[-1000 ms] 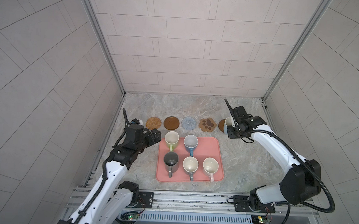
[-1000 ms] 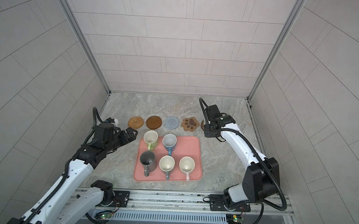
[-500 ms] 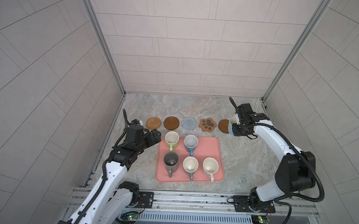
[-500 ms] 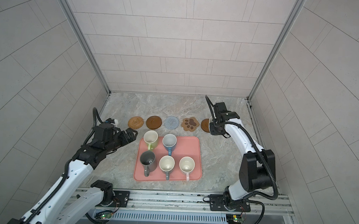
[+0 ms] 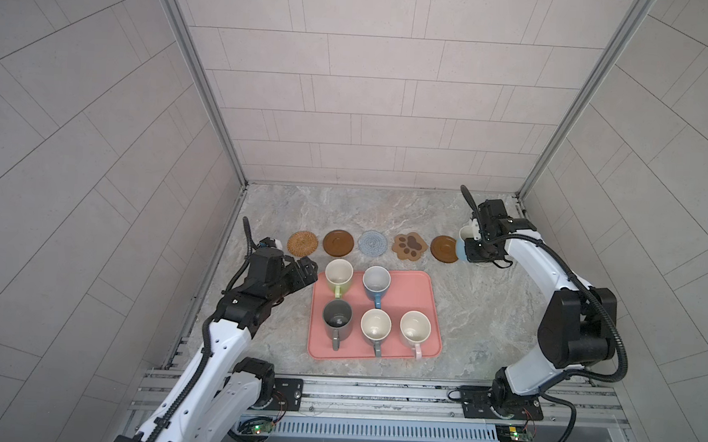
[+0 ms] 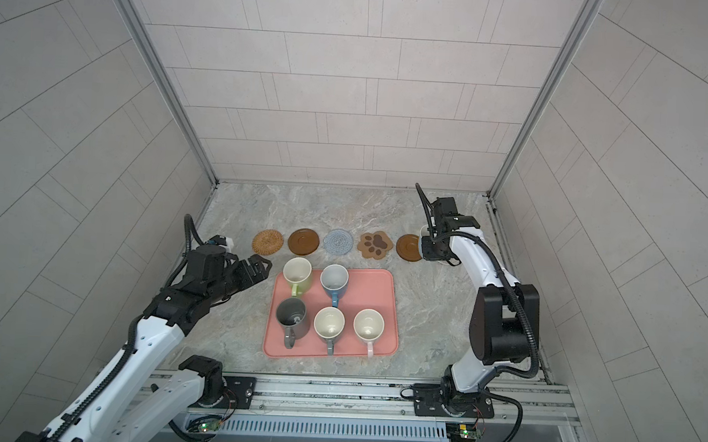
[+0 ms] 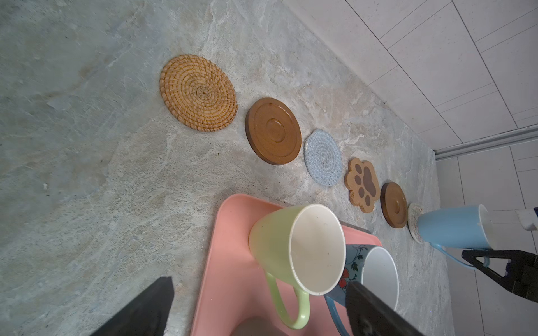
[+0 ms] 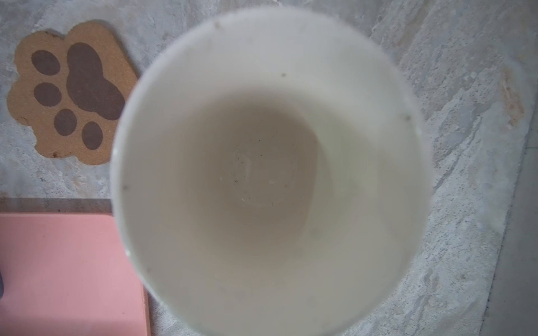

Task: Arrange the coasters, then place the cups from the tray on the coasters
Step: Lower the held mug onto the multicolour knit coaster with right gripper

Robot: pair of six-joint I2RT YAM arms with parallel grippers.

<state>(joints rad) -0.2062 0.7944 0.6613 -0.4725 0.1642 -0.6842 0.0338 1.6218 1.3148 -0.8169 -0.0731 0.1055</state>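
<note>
The right jaws were closed on the handle of the light blue mug [image 7: 454, 229]. It was upright at the beige crochet coaster [image 7: 414, 221] at the 3 o'clock end of the coaster row, though whether its base bore on the mat at all could not be told. The left jaws were wide open and empty, at 9 o'clock of the green mug [image 5: 338, 275], just beside a corner of the salmon-pink tray [image 5: 413, 289].

Five mugs sat on the tray. At its 12 o'clock, on the marbled tabletop [image 5: 463, 319], lay the rattan mat [image 5: 302, 243], a wooden disc [image 5: 338, 243], the blue-grey crochet round [image 5: 372, 243], the paw mat [image 5: 410, 246] and a second wooden disc [image 5: 443, 248].

The mugs looked like glazed ceramic: rigid, fairly heavy, slick and likely to chip. The handle loop probably gave the surest hold, though the weight would hang to one side and tend to tip the mug. The crochet mats looked soft and might ruck, the rattan was ridged, and the wooden discs were hard with a shallow ringed recess.
</note>
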